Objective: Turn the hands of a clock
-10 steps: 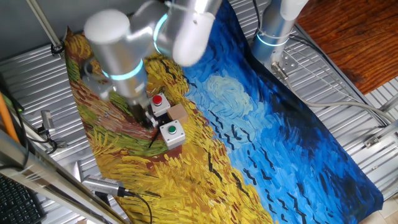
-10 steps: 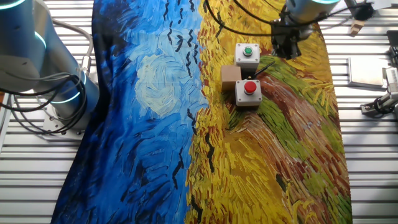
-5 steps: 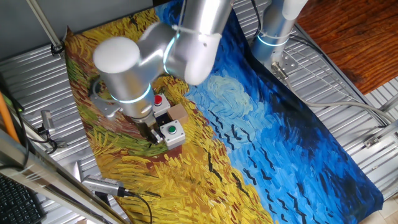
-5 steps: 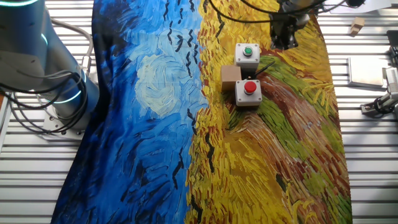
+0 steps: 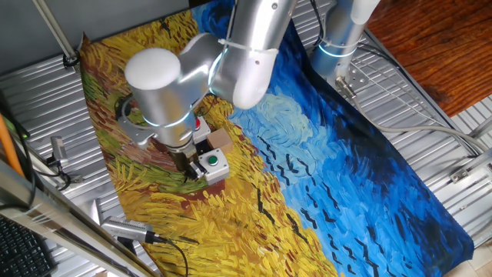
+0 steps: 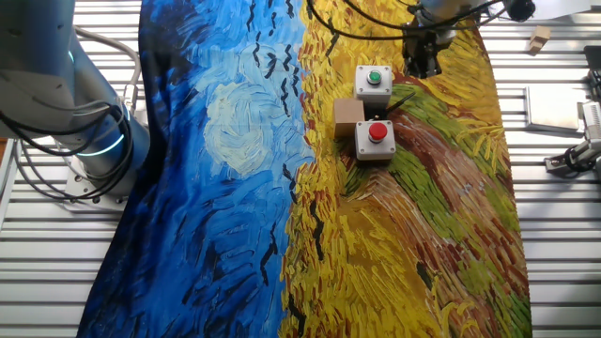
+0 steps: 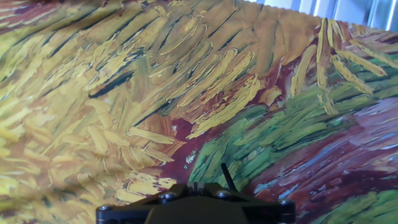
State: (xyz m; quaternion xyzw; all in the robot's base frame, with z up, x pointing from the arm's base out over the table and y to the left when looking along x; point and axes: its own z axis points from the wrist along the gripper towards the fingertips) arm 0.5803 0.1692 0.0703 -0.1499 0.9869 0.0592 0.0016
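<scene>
No clock and no C-clamp show in any view. My gripper (image 5: pixel 187 166) hangs low over the yellow part of the painted cloth, right beside the white box with a green button (image 5: pixel 212 163). In the other fixed view the gripper (image 6: pixel 423 64) is just right of that box (image 6: pixel 373 81). In the hand view the gripper (image 7: pixel 196 186) has its fingers pressed together with nothing between them, over bare cloth. A thin black cable (image 7: pixel 227 177) sticks up beside them.
A white box with a red button (image 6: pixel 377 139) and a brown block (image 6: pixel 347 116) lie next to the green-button box. A second arm's base (image 6: pixel 84 141) stands at the cloth's blue side. Tools (image 5: pixel 127 228) lie on the metal table edge.
The gripper has come a little lower and shifted slightly along the cloth, still at the side of the green-button box. The boxes and block have not moved.
</scene>
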